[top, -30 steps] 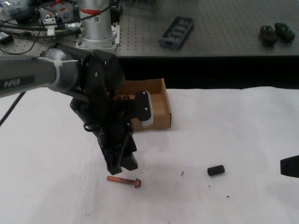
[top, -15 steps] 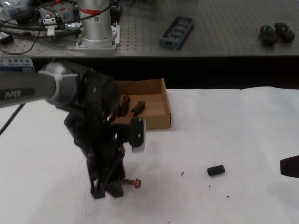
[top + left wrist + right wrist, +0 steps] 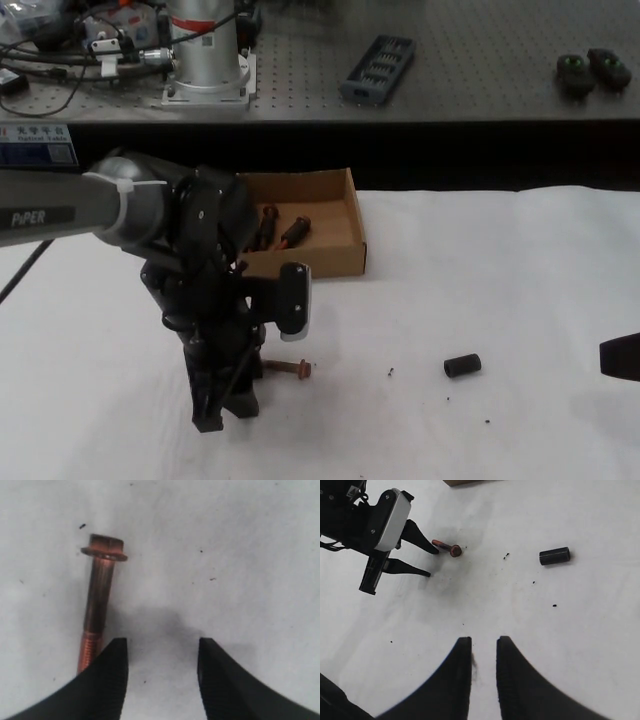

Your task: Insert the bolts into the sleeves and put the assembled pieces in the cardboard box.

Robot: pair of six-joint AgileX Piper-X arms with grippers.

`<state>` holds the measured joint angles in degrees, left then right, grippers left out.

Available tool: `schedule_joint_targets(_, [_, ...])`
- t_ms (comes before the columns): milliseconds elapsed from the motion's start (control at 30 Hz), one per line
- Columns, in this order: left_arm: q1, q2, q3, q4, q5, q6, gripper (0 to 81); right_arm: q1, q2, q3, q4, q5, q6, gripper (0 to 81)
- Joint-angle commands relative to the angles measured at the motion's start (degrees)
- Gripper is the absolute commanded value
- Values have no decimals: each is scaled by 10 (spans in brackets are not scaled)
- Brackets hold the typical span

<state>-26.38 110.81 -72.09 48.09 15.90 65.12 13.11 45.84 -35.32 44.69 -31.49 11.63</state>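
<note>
The left gripper has dropped right down to the white cloth since a second ago, and the copper bolt has slid a little farther from the camera.

High view: only the bolt's head end pokes out beside the arm. The black sleeve lies well apart from it on the cloth. The cardboard box sits beyond the arm, with dark assembled pieces inside.

Left wrist view: jaws spread, bare cloth between them. The bolt lies flat just outside one finger, its threaded end passing behind that fingertip.

Right wrist view: the right gripper hangs above the cloth, fingers parted by a narrow gap, holding nothing. The sleeve lies on its side ahead.
</note>
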Motion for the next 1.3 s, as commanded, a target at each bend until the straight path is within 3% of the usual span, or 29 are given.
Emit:
schedule_joint_targets(0, [-4,-29,1,2,-13,-1,313,-4,-7,-6,-9,1,-5,149])
schedule_joint_targets(533, [-5,-25,2,-104,16,4,321,-4,-7,-6,-13,1,-5,149])
schedule_joint_targets(1267, [-7,8,1,-86,45,-1,321,-4,-7,-6,-13,1,-5,149])
